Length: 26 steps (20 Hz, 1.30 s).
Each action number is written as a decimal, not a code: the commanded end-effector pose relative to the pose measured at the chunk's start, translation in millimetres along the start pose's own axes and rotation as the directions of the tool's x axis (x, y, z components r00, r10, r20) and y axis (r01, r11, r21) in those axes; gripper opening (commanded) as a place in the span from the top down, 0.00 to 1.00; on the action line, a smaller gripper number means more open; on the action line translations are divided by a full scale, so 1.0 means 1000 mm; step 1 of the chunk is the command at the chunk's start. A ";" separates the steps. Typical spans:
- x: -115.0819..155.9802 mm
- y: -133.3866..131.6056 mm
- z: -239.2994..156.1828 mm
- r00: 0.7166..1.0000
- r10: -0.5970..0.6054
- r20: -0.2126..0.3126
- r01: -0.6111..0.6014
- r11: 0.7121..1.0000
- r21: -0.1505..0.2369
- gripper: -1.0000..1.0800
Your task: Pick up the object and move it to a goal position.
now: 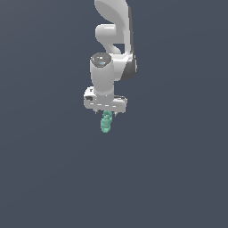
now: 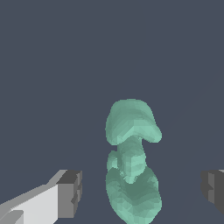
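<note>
The object (image 1: 106, 123) is a small teal-green knobbly item, seen just below the white hand in the exterior view. My gripper (image 1: 106, 113) points down over it. In the wrist view the object (image 2: 131, 162) lies between my two fingers, with a broad lobe at one end and a rounded body nearer the hand. My gripper (image 2: 142, 190) is open: one dark fingertip pad (image 2: 70, 192) and the other pad (image 2: 213, 190) each stand apart from the object, with a clear gap on both sides. The object is narrower than the opening.
The white arm (image 1: 113, 44) rises behind the hand towards the top of the exterior view. Everything around is a plain dark grey-blue surface, with no other objects, edges or goal mark in view.
</note>
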State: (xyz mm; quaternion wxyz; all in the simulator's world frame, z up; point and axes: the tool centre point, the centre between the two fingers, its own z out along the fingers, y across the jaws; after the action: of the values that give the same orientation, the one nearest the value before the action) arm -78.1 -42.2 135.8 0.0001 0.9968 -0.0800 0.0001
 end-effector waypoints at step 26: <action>-0.001 0.002 0.035 1.000 0.002 0.000 -0.002 1.000 0.000 1.00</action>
State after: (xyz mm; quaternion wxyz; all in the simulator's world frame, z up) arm -79.5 -43.2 98.2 0.0000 0.9967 -0.0810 -0.0002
